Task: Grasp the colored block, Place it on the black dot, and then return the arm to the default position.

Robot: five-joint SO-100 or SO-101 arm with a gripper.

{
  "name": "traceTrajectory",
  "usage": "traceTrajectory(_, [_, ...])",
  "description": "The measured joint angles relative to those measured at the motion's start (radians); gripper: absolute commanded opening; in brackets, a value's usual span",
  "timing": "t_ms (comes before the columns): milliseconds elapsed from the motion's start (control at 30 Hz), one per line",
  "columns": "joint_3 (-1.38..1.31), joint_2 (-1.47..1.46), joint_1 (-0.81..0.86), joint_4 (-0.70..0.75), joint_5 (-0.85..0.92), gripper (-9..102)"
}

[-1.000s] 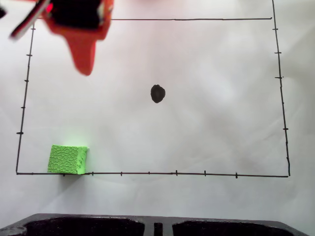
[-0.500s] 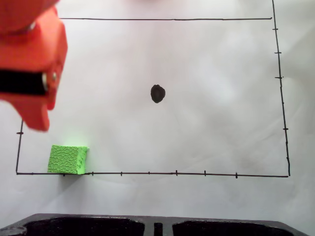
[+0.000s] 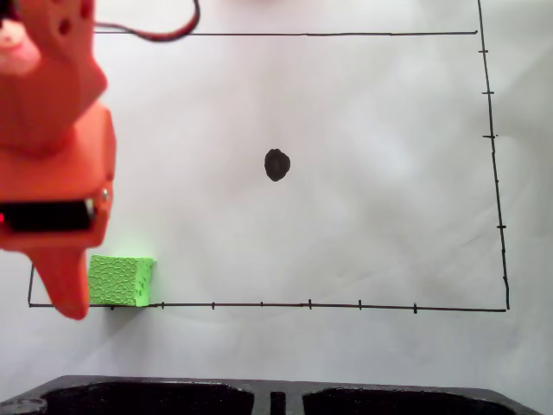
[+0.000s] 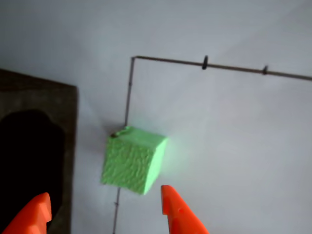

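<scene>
One sheet of white paper (image 3: 363, 233) covers the table, ruled with a thin black border (image 3: 259, 304). At the left of the fixed view the orange arm (image 3: 52, 147) reaches down over it, trailing a black and red cable (image 3: 164, 33). Its gripper (image 4: 105, 207) is partly open and holds nothing; in the wrist view the two orange fingertips (image 4: 170, 200) flank the near side of the colored block (image 4: 131, 158) without touching it. That green cube (image 3: 121, 280) sits in the border's lower left corner, well apart from the black dot (image 3: 276, 164) near the middle.

fixed cam top-down; wrist cam close, downward.
</scene>
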State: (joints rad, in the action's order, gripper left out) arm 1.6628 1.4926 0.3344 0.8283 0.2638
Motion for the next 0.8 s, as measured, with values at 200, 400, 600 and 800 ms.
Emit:
traceTrajectory(200, [-0.043,-0.083,0.002,0.000,-0.031,30])
traceTrajectory(400, [-0.071,-0.147,0.002,0.000,-0.063,30])
traceTrajectory(600, [-0.135,-0.221,-0.021,0.000,-0.104,30])
traceTrajectory(800, [-0.167,-0.272,-0.035,0.000,-0.121,30])
